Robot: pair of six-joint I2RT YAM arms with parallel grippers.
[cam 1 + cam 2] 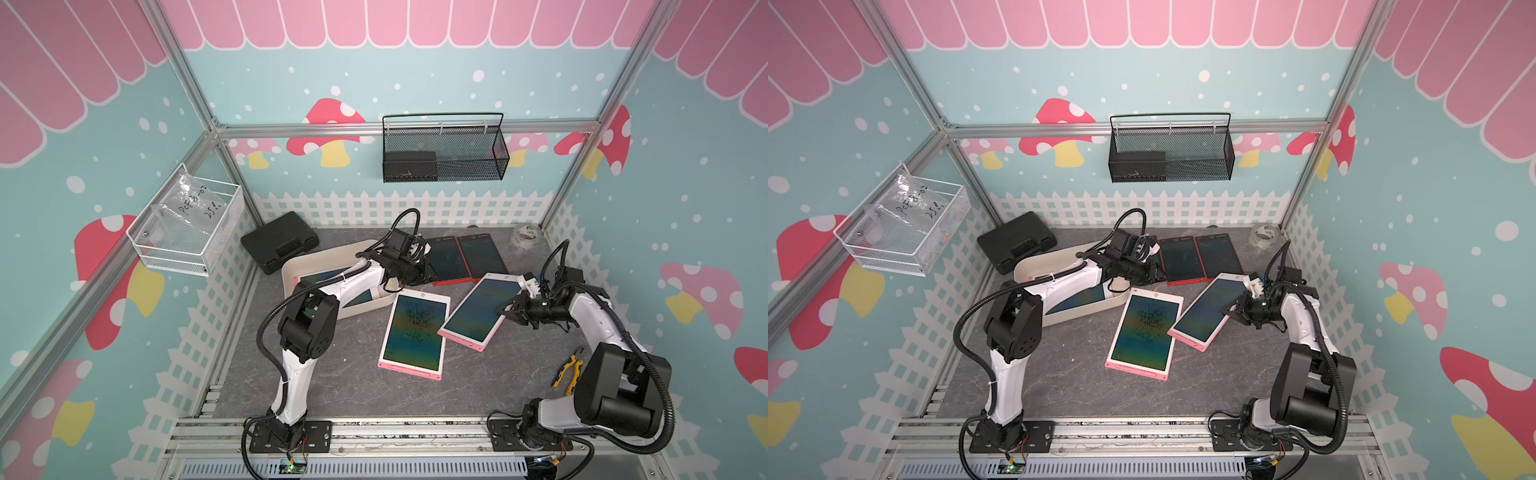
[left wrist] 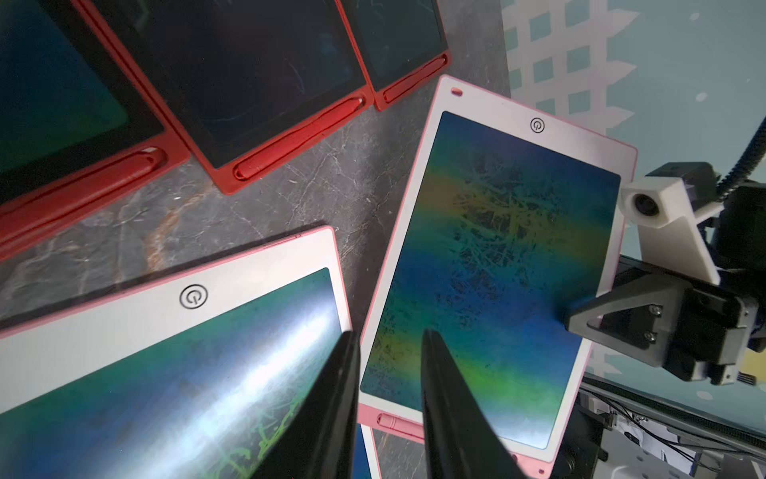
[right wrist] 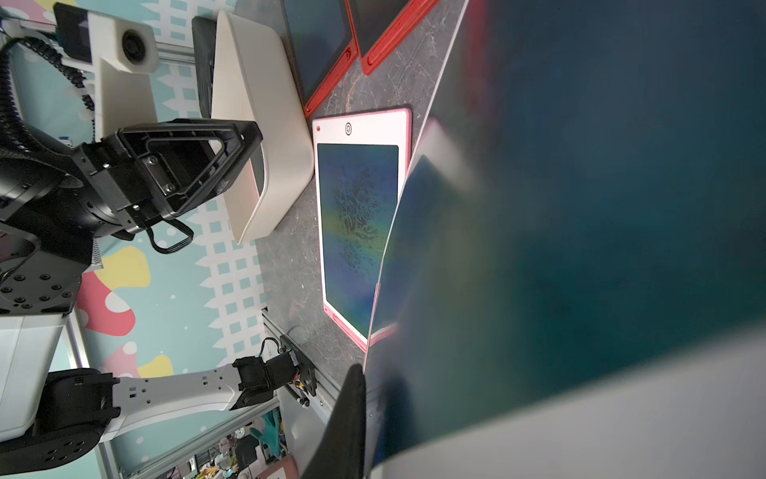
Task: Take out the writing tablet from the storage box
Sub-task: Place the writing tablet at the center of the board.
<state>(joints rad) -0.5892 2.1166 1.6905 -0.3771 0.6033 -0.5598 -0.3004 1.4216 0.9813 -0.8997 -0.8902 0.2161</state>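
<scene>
Writing tablet (image 1: pixel 478 309) out of storage box (image 1: pixel 365 309): edge clamped in right fingers (image 2: pixel 580 317), tilted, low corner over second pink tablet (image 1: pixel 415 332) on bench (image 1: pixel 332 374). Left fingers (image 2: pixel 335 394) apart, empty. We see another tablet (image 1: pixel 320 276) in box behind left fingers; we judge job part done.

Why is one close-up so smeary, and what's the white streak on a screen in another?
Right wrist view: the held pink tablet sits too near the lens, so it is out of focus. Left wrist view: the streak is glare on the flat pink tablet. Both top views are sharp and evenly lit.
</scene>
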